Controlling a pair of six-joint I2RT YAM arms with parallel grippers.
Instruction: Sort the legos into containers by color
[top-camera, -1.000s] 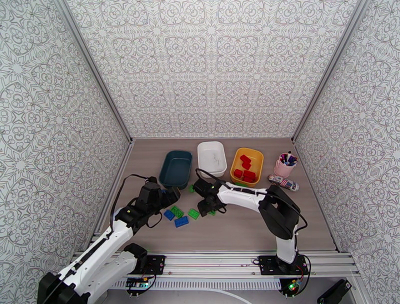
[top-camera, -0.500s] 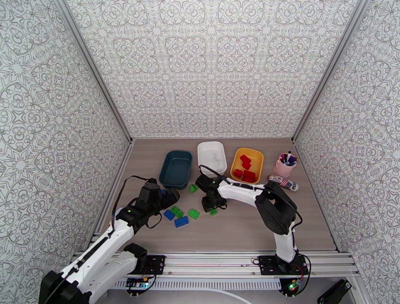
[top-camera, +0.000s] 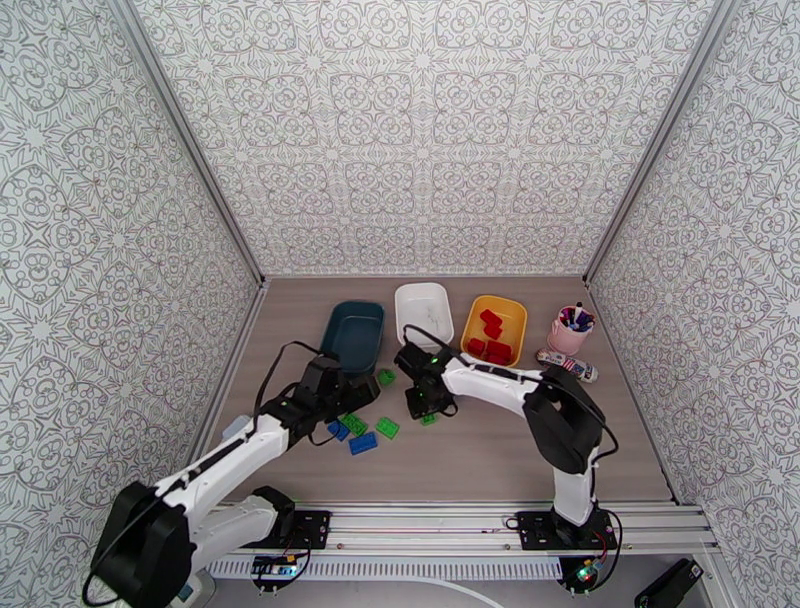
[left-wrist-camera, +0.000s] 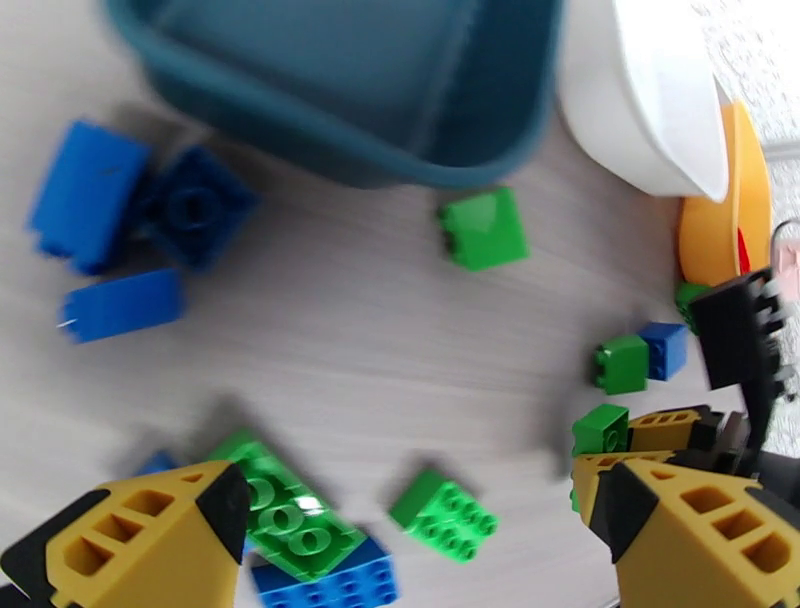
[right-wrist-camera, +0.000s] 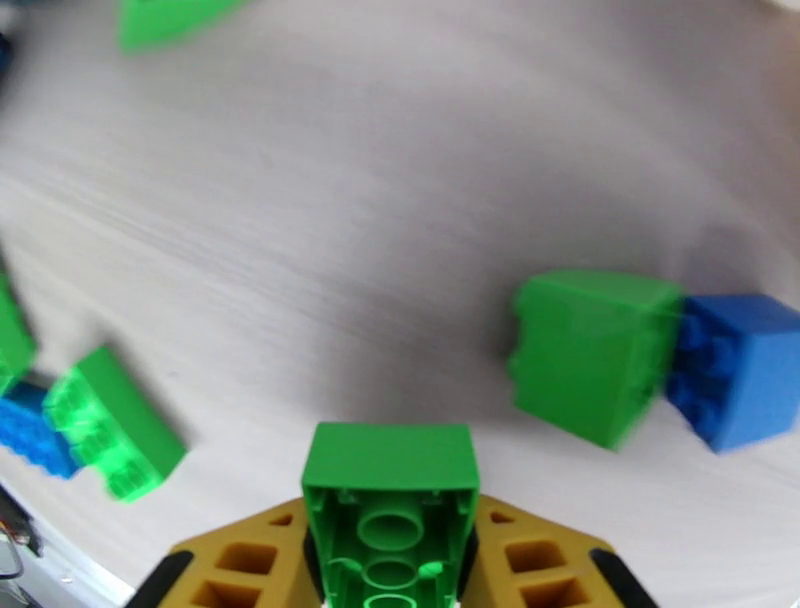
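In the last second the left arm has shifted only a little in front of the teal tub (top-camera: 352, 335). Its left fingers (top-camera: 348, 392) now hover over the loose cluster, spread wide apart and holding nothing. Between them on the surface (top-camera: 480, 440) lie a long green brick (left-wrist-camera: 290, 512) and a small green brick (left-wrist-camera: 445, 515). A blue brick (left-wrist-camera: 325, 580) is tucked against the long one's near end. More blue bricks (left-wrist-camera: 85, 195) sit further ahead and off to one side, close to the teal tub's wall, and a lone green brick (left-wrist-camera: 485, 228) rests just short of that tub.

The right fingers (top-camera: 424, 402) have drawn back a little toward the white tub (top-camera: 425, 310). They are clamped on a held green brick (right-wrist-camera: 390, 480), whose hollow underside shows. Just ahead of them a green cube (right-wrist-camera: 590, 365) and a blue cube (right-wrist-camera: 745, 370) sit side by side, seemingly touching.

Red looks settled, since the red bricks (top-camera: 490, 340) lie in the yellow tub (top-camera: 512, 302). The teal and white tubs look bare from here. I'd judge the held brick is the first green on its way to a tub, and the white one is the closest. The left fingers seem set to move on forward, away from the cluster, though I can't tell for which colour. With both arms this close together, they could get in each other's way
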